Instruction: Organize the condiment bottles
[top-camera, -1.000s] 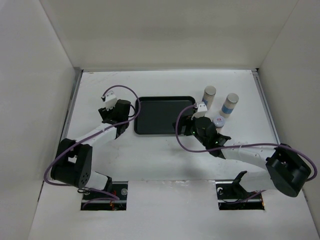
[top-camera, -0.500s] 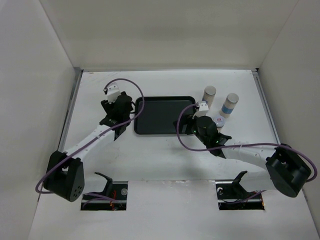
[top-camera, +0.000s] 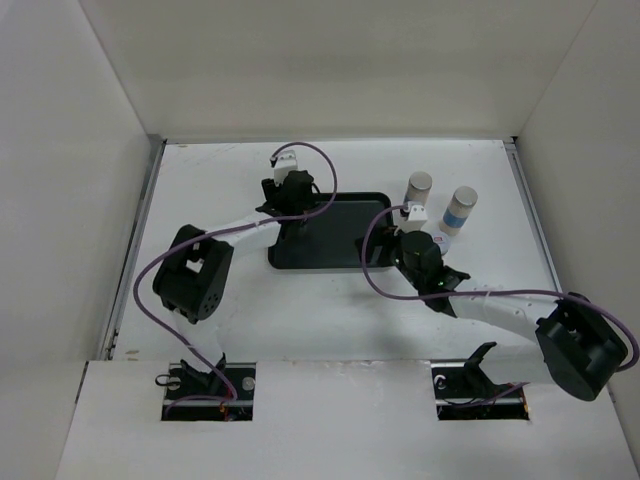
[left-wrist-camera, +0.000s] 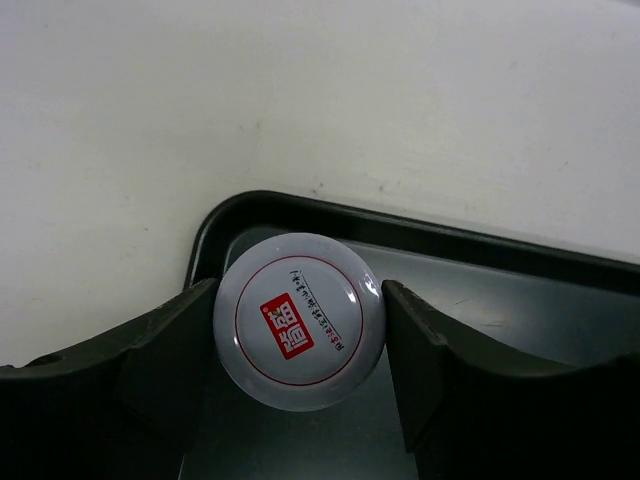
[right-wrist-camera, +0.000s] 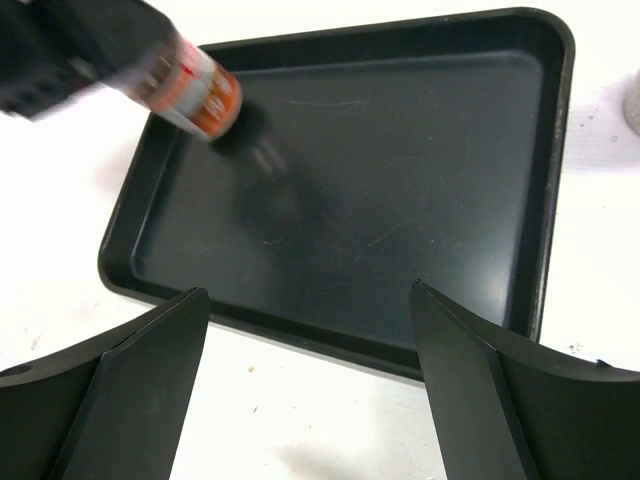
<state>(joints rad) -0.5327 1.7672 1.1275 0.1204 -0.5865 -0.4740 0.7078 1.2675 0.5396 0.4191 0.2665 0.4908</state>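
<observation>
My left gripper (left-wrist-camera: 300, 290) is shut on a short dark jar with a red-marked white lid (left-wrist-camera: 298, 320), held over the left rear corner of the black tray (left-wrist-camera: 520, 300). In the right wrist view this jar (right-wrist-camera: 195, 95) hangs tilted just above the tray floor (right-wrist-camera: 400, 200). In the top view my left gripper (top-camera: 288, 215) hides it. My right gripper (right-wrist-camera: 305, 290) is open and empty over the tray's near right rim (top-camera: 383, 250). Two tall pale bottles (top-camera: 418, 190) (top-camera: 460, 210) stand right of the tray. A second white lid (top-camera: 440, 241) shows partly behind my right arm.
The black tray (top-camera: 330, 235) lies mid-table with nothing resting on its floor. White walls enclose the table on the left, back and right. Purple cables loop off both wrists, one above the tray's right end.
My left arm has swung right from the table left of the tray to the tray's left rear corner, carrying the jar. My right gripper has shifted slightly right.
</observation>
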